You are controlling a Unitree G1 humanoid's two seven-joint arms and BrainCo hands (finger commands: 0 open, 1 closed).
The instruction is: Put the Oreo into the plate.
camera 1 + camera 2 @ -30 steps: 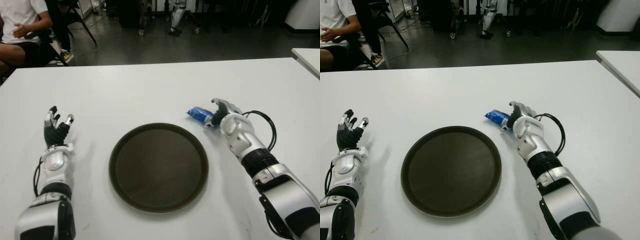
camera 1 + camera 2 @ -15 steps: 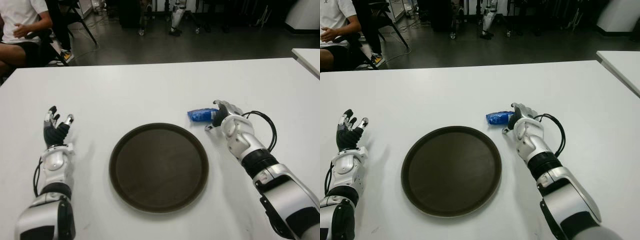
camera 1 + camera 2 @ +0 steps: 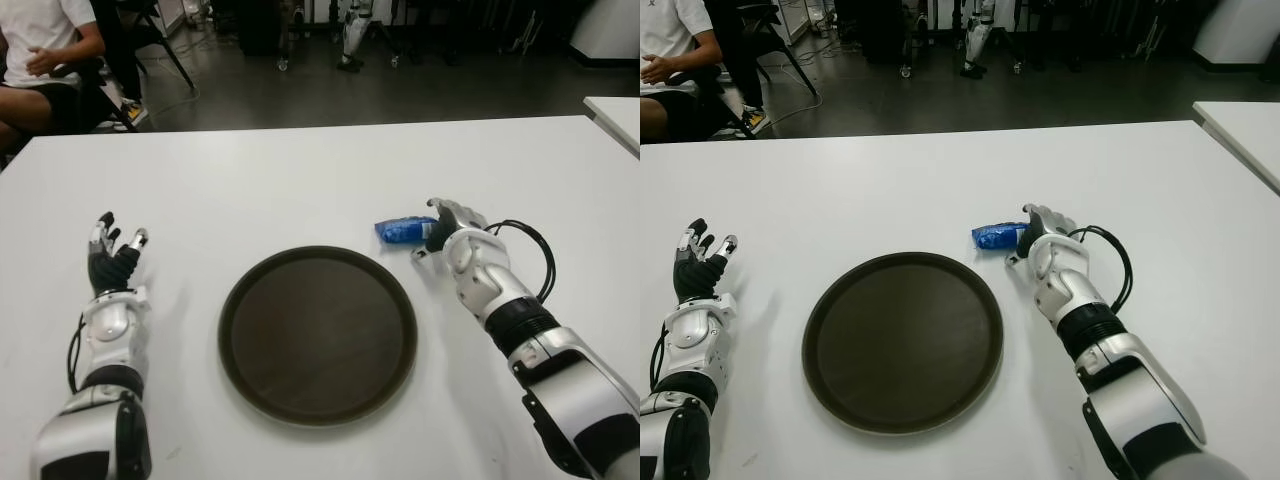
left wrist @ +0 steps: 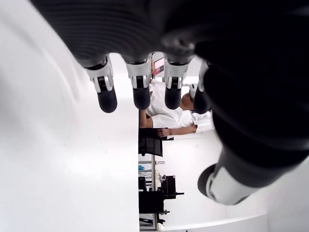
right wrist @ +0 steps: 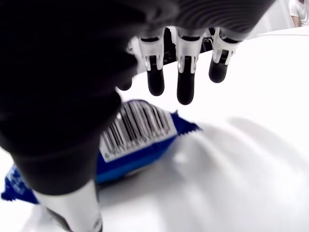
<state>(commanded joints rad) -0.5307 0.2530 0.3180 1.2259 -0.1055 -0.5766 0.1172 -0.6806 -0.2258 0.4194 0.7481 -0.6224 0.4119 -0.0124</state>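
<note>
Blue wrapper, white barcode panel facing up, so that's the Oreo pack [image 3: 403,230], lying flat on the white worktop [image 3: 300,180] just past the far-right rim of the plate [image 3: 318,335], not in it yet. The right hand [image 3: 452,226] is right up against the pack's end, with the pack poking out toward the plate side of it. From the right wrist view the fingers [image 5: 185,77] are extended and hanging over the pack [image 5: 135,140] without wrapping it, and the thumb sits down low beside it, so I'd call it spread and hovering, not gripping. My guess is it's lined up that way so the fingers can fold down over the top while the thumb catches the near edge. Crinkly wrapper on a slick surface could easily skate away if the squeeze comes in lopsided. The plate is close, on the thumb side, so the carry should be short once it's got hold. The left hand [image 3: 112,258] is out to the plate's left, fingers straight and loose, holding nothing. A person [image 3: 40,50] sits back behind the worktop.
</note>
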